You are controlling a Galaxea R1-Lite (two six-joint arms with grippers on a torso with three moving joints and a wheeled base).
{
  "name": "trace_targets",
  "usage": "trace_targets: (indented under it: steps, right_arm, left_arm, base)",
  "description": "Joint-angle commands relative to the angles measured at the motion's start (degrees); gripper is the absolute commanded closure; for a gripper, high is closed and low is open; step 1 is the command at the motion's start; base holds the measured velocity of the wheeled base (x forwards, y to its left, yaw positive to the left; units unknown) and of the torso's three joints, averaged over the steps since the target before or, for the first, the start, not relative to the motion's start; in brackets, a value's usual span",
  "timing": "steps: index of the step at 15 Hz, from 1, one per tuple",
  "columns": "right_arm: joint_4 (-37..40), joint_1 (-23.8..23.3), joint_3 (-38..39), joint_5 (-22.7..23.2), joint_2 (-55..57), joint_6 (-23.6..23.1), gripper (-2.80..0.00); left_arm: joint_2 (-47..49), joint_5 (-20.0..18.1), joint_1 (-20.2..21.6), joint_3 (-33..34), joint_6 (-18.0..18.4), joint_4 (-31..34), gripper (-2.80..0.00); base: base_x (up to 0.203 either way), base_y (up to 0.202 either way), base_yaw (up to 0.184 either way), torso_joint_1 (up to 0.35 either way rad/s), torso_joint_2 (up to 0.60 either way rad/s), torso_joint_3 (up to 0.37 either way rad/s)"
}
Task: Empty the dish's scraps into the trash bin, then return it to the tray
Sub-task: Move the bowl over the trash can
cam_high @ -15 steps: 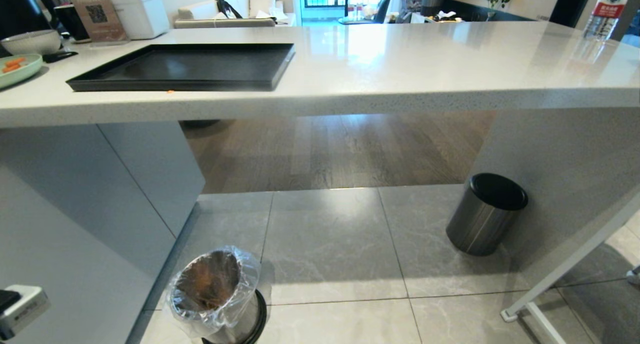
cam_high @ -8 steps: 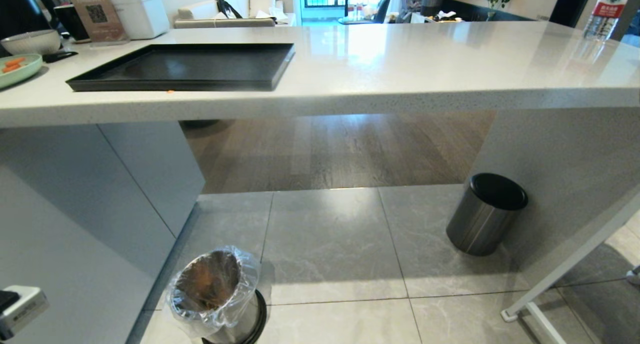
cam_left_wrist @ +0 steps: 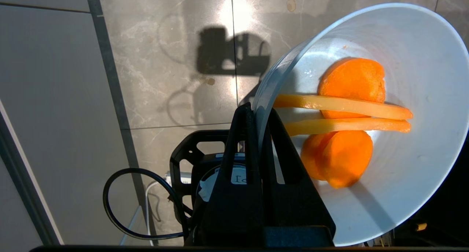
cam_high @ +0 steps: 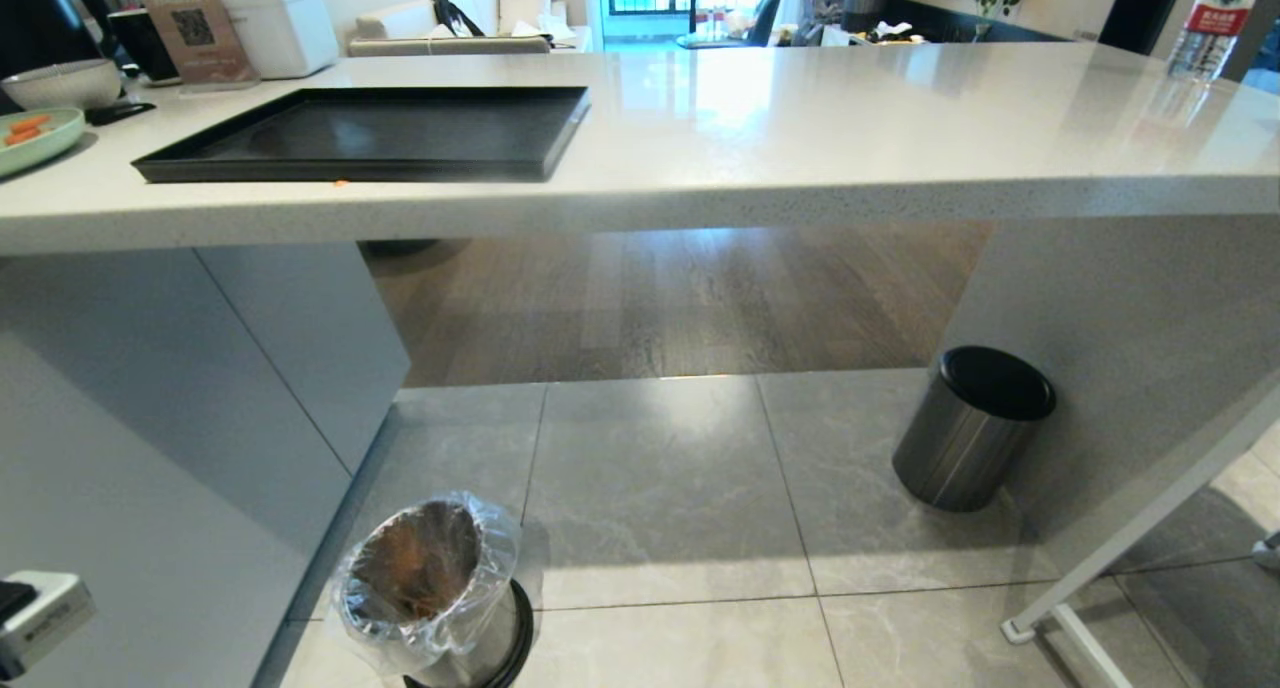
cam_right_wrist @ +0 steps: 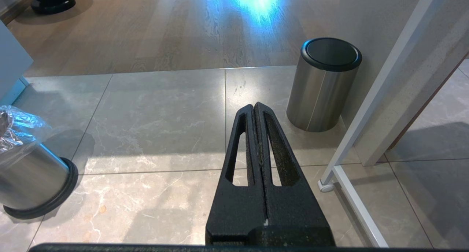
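Observation:
In the left wrist view my left gripper (cam_left_wrist: pixel 258 114) is shut on the rim of the dish (cam_left_wrist: pixel 421 80), a glossy white bowl held over the tiled floor. The scraps (cam_left_wrist: pixel 348 120), orange slices and two pale yellow sticks, lie inside it. The trash bin (cam_high: pixel 430 588), shiny metal with a clear crinkled liner, stands on the floor at the lower left of the head view and also shows as the trash bin (cam_right_wrist: pixel 25 164) in the right wrist view. The black tray (cam_high: pixel 370 133) lies on the counter. My right gripper (cam_right_wrist: pixel 255 107) hangs shut and holds nothing, low over the floor tiles.
A dark-grey cylinder bin (cam_high: pixel 970 428) with a black top stands by the counter's right leg. A pale-green plate (cam_high: pixel 35 138) with orange pieces and a greyish bowl (cam_high: pixel 60 83) sit left of the tray. A white frame leg (cam_high: pixel 1130 538) slants at the right.

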Motion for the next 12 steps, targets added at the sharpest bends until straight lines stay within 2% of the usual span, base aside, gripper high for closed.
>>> trace_targets:
  steps: [1, 12]
  right_arm:
    - [-0.01, 0.01, 0.00, 0.02, -0.02, 0.00, 0.00]
    - [-0.01, 0.01, -0.05, 0.02, -0.02, 0.00, 0.00]
  left_arm:
    - [0.03, 0.08, 0.02, -0.23, -1.23, 0.24, 0.00]
    - [-0.56, 0.08, 0.02, 0.46, -2.22, 0.07, 0.00]
  base:
    - [0.000, 0.000, 0.000, 0.000, 0.00, 0.000]
    - [0.000, 0.000, 0.000, 0.000, 0.00, 0.000]
